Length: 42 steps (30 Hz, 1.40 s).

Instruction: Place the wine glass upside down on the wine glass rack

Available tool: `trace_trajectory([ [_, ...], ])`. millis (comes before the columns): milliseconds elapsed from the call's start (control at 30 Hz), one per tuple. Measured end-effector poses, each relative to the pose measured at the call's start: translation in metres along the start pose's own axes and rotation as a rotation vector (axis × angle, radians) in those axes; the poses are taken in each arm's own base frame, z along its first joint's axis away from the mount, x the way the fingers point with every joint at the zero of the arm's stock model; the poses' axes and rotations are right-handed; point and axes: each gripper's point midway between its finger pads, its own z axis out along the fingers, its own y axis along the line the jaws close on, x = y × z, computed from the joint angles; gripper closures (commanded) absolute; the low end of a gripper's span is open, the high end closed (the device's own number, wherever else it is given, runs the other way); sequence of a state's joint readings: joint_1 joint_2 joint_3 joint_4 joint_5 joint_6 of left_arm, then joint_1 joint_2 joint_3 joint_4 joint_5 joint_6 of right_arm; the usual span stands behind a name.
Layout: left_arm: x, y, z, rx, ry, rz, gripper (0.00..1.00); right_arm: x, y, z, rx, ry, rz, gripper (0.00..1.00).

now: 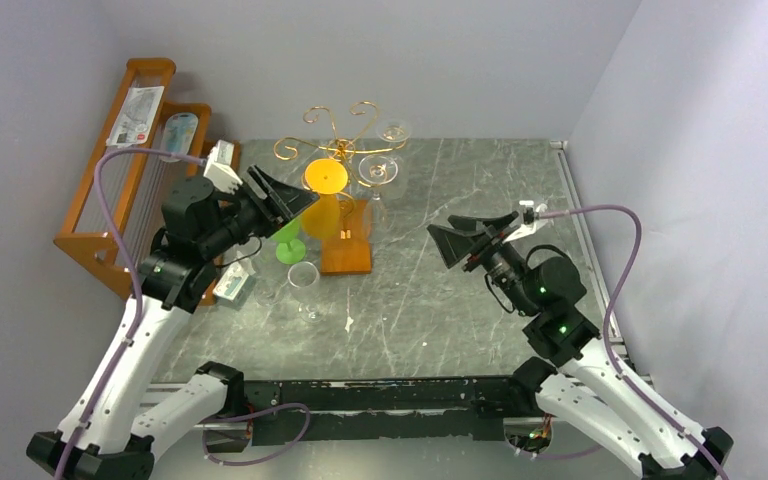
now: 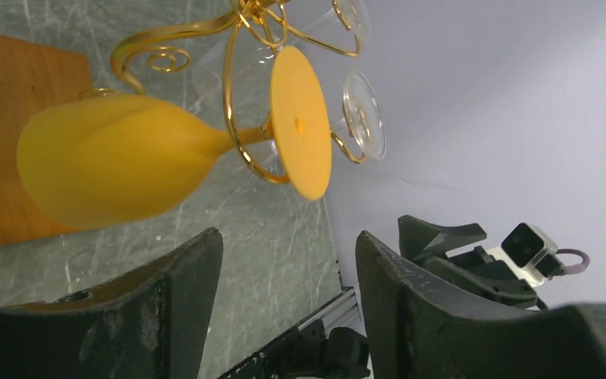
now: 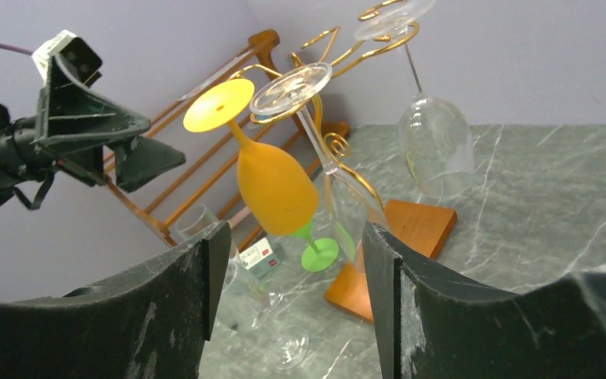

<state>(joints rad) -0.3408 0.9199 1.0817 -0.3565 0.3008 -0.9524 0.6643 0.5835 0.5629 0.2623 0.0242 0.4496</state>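
Observation:
The gold wire wine glass rack [image 1: 338,128] stands at the table's back middle on its orange-brown base [image 1: 346,252]. An orange wine glass [image 1: 324,196] hangs upside down from one of its arms, foot on top; it also shows in the left wrist view [image 2: 110,170] and the right wrist view [image 3: 274,188]. Two clear glasses [image 1: 380,170] [image 1: 395,130] hang upside down on other arms. My left gripper [image 1: 290,200] is open and empty just left of the orange glass, apart from it [image 2: 288,245]. My right gripper [image 1: 445,245] is open and empty, right of the rack [image 3: 288,253].
A green wine glass [image 1: 290,246] and a clear glass [image 1: 303,277] stand on the table left of the rack base. A stepped wooden shelf [image 1: 125,185] with packets stands along the left wall. A small box [image 1: 232,288] lies beside it.

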Motion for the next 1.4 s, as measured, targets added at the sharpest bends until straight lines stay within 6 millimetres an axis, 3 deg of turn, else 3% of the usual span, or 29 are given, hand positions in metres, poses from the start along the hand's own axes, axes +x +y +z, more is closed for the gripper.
trace_trajectory([
  [200,0.000,0.006,-0.023,-0.047,-0.030,0.074,0.11,0.009,0.003,0.014,0.020,0.099,0.037,0.35],
  [467,-0.022,0.017,-0.068,-0.167,-0.171,0.245,0.05,0.079,0.007,0.020,0.016,0.345,0.099,0.35],
  [567,-0.030,0.022,-0.084,-0.215,-0.222,0.298,0.05,0.110,0.032,0.016,-0.018,0.438,0.094,0.35],
  [667,-0.038,0.026,-0.092,-0.259,-0.257,0.328,0.06,0.132,0.074,0.012,-0.059,0.497,0.039,0.35],
  [833,-0.054,0.033,-0.107,-0.355,-0.321,0.346,0.07,0.145,0.144,0.016,-0.146,0.508,-0.091,0.36],
  [967,-0.075,0.022,-0.127,-0.385,-0.423,0.357,0.07,0.161,0.186,0.031,-0.160,0.521,-0.216,0.38],
  [1100,-0.094,0.010,-0.152,-0.396,-0.532,0.365,0.07,0.188,0.200,0.046,-0.118,0.566,-0.305,0.37],
  [1233,-0.109,0.005,-0.179,-0.428,-0.645,0.356,0.07,0.209,0.193,0.053,-0.066,0.603,-0.363,0.37],
  [1400,-0.119,0.007,-0.213,-0.464,-0.769,0.331,0.08,0.224,0.193,0.066,-0.039,0.651,-0.393,0.45],
])
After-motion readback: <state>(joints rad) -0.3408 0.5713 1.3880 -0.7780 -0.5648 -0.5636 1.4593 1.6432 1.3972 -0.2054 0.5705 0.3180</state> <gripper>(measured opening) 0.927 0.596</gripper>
